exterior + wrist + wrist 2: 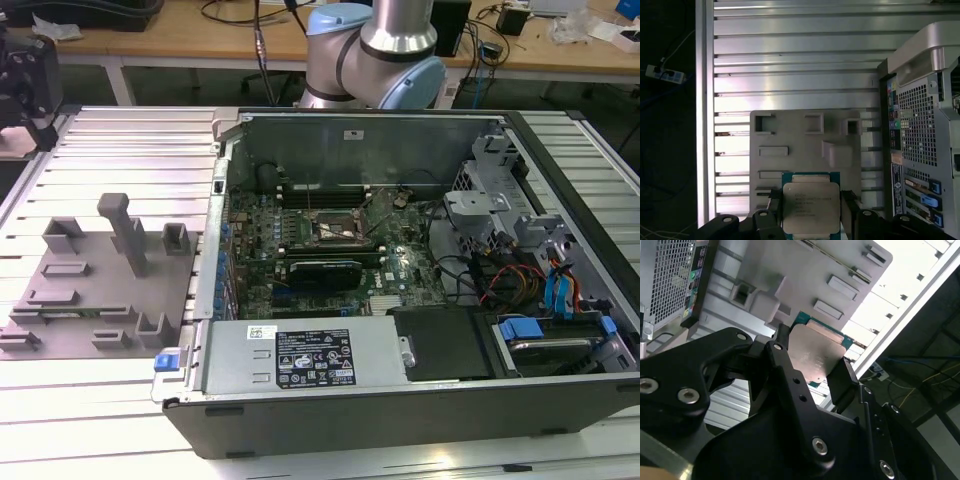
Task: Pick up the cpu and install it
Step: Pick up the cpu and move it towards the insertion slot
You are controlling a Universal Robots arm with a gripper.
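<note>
Tool clamped on the cpu by two opposite edges, over the grey tray. You hold a light, stiff, likely fragile chip; grip its rim only, gently.

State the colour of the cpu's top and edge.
Silvery-grey top, teal-green edge on the cpu; best in the first wrist view.

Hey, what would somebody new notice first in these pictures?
The small square silvery-grey cpu, clamped in the black claw over the grey plastic tray with upright posts, in both wrist views. In the exterior view, the large open dark computer case, green motherboard bared, lies beside that tray, toward the exterior view's right.
</note>
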